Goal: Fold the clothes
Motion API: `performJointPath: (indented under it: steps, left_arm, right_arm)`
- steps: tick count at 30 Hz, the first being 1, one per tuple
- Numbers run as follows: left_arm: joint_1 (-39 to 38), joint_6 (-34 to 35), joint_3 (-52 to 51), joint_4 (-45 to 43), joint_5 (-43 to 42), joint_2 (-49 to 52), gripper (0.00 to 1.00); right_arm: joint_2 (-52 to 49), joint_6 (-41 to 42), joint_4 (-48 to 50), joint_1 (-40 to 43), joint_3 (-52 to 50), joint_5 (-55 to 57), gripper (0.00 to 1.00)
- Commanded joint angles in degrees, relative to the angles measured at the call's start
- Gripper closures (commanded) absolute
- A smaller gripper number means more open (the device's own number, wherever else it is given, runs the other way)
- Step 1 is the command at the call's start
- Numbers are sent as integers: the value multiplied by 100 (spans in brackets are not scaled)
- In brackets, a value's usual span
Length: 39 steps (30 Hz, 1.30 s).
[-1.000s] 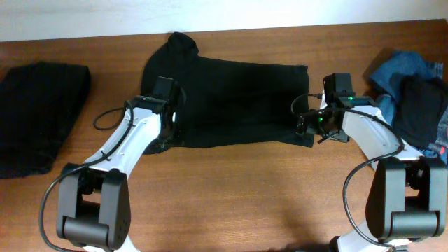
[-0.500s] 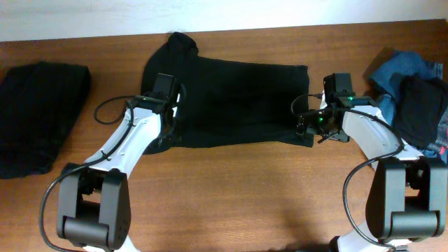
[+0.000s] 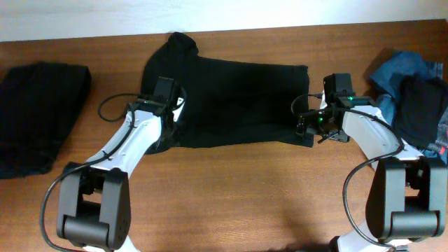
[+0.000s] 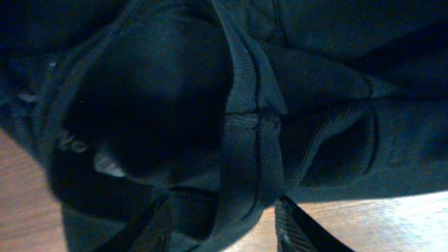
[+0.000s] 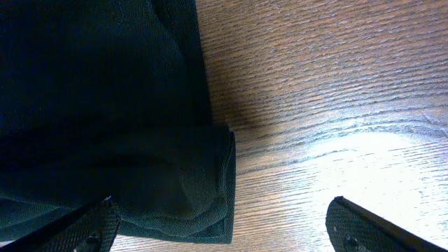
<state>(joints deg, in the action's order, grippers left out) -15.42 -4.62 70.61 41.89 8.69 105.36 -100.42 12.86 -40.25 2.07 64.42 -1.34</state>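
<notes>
**A:** What is laid out, biggest first?

**B:** The brown wooden worktop (image 3: 231, 203) carries a black short-sleeved fabric T-shirt (image 3: 238, 105), spread flat between the two arms. A folded black garment (image 3: 38, 112) lies well out past the left end effector (image 4: 227, 224), on its outer side. A heap of blue denim and dark cloth (image 3: 406, 77) sits on the outer side of the right end effector (image 5: 224, 224).

**A:** So which step is this?

**B:** I judge it the pick-up for the first fold, one arm at each end of the shirt.

**A:** And the jaws?

**B:** The right one stands wide. The shirt's doubled corner (image 5: 210, 182) lies between its fingers, about midway. The left one is about half open, with a stitched hem band (image 4: 245, 140) running down between its fingers. I cannot tell whether it pinches that band or only straddles it.

**A:** How to do it well?

**B:** Keep the right end effector so that the corner stays midway, then close on both layers. On the left, take the band itself, not the loose cloth beside it. Lift both ends together so the fold line stays straight.
</notes>
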Motion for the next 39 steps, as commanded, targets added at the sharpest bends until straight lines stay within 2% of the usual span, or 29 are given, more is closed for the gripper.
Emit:
performJointPath:
  steps: [1, 3, 6, 10, 17, 24, 34, 35, 36, 37, 39]
  left_arm:
    - [2, -284, -153, -153, 59, 72, 53]
    - [2, -282, -153, -254, 61, 72, 64]
    - [2, -282, -151, -380, 70, 72, 89]
    - [2, -282, -140, -420, 240, 70, 100]
    - [2, -348, -61, -662, 979, 70, 99]
    - [2, -1027, 37, -1316, 979, 70, 100]
    - [2, -1357, 39, -2312, 922, 70, 99]
    - [2, -1381, 39, -2402, 859, 70, 96]
    - [2, -1403, 39, -2487, 789, 70, 83]
    - [2, -1469, 39, -2551, 710, 70, 63]
    - [2, -1526, 39, -2675, 651, 70, 1]
  right_arm:
    - [-46, -42, 17, 22, -52, 7, 1]
    - [-46, -42, 17, 22, -52, 7, 1]
    - [-46, -42, 22, 22, -52, 7, 1]
    - [-46, -42, 39, 22, -52, 7, 1]
    - [-46, -42, 44, 22, -52, 4, 1]
    - [-46, -42, 48, 22, -52, 7, 1]
    - [-46, -42, 48, 22, -52, 7, 1]
    - [-46, -42, 48, 22, -52, 7, 1]
    - [-46, -42, 48, 22, -52, 7, 2]
    - [-46, -44, 48, 22, -52, 7, 1]
    - [-46, -42, 48, 22, -52, 7, 1]
